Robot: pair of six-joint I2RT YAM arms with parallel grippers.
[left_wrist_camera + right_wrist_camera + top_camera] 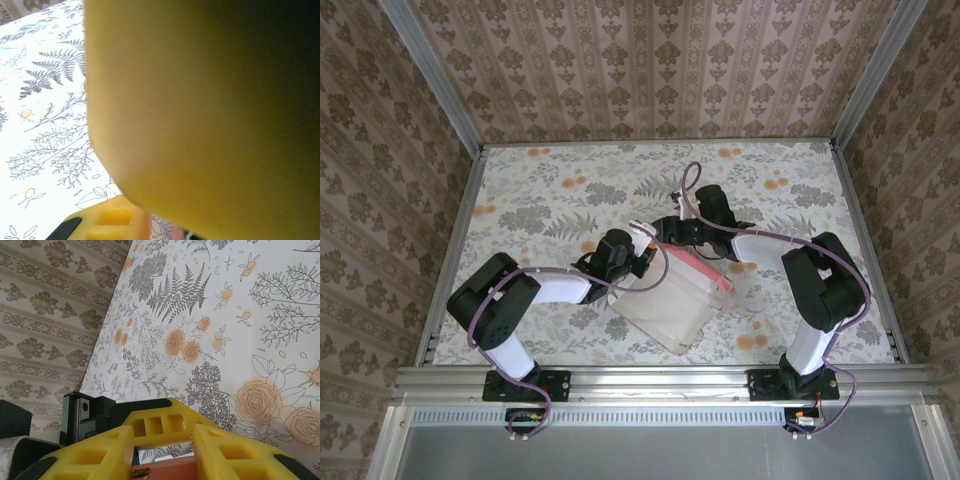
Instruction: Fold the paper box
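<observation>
Lying creased, paper box (665, 303) shows pale face, pink edge.

No legible text, label, brand or number is showing in any view. The paper box (670, 300) is presenting plain faces — no print readable. The bench (550, 190) cover and the walls (650, 70) are carrying floral and ornamental patterns — no lettering.
</observation>
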